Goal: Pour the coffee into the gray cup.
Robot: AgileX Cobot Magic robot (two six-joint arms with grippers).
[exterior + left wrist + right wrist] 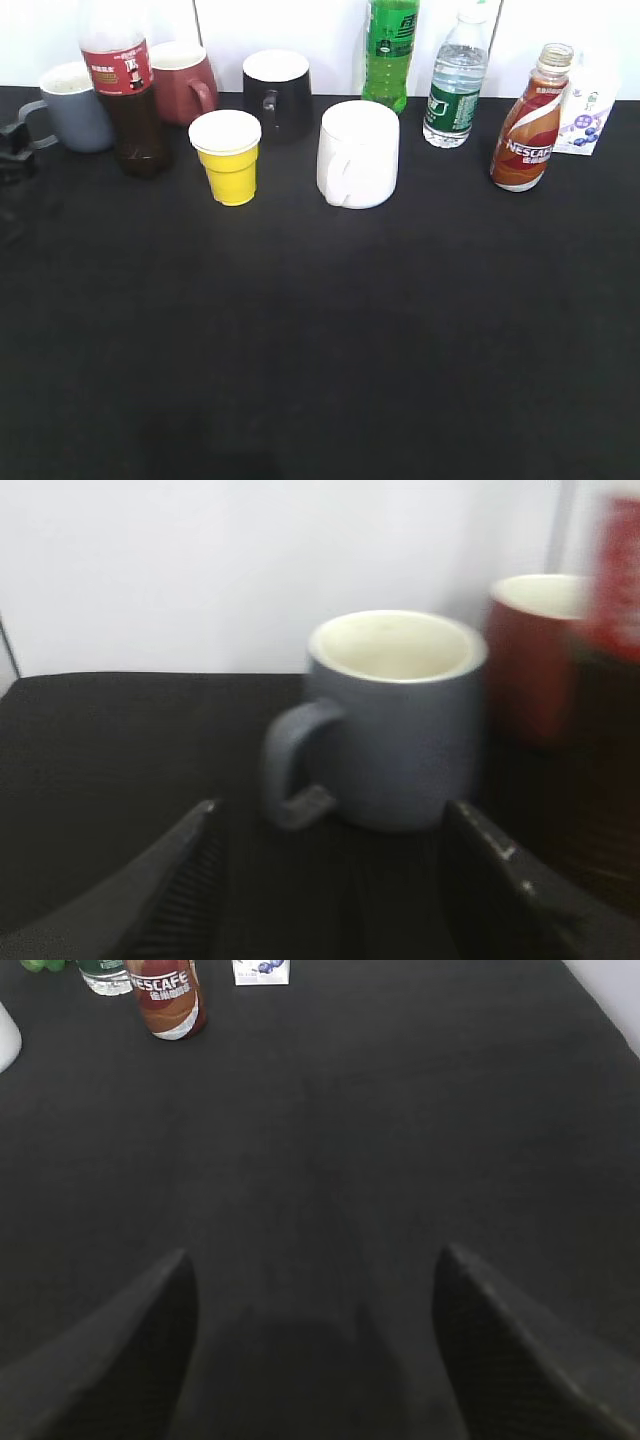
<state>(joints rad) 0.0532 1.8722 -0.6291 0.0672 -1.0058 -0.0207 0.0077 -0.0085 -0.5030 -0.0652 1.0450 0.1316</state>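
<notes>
The gray cup point(76, 106) stands at the back left of the black table, handle to the left; the left wrist view shows it point(400, 720) close ahead, empty with a cream inside. My left gripper point(330, 815) is open, its fingers short of the cup's base and handle; in the exterior view it point(15, 145) shows dark at the left edge. The Nescafe coffee bottle point(528, 125) stands uncapped at the back right, also in the right wrist view point(168, 998). My right gripper point(312, 1260) is open and empty, well short of the bottle, and out of the exterior view.
Along the back stand a cola bottle point(125, 90), a dark red mug point(182, 82), a black mug point(277, 92), a green bottle point(390, 52), a water bottle point(457, 85) and a small carton point(587, 108). A yellow cup point(228, 156) and a white mug point(358, 153) stand further forward.
</notes>
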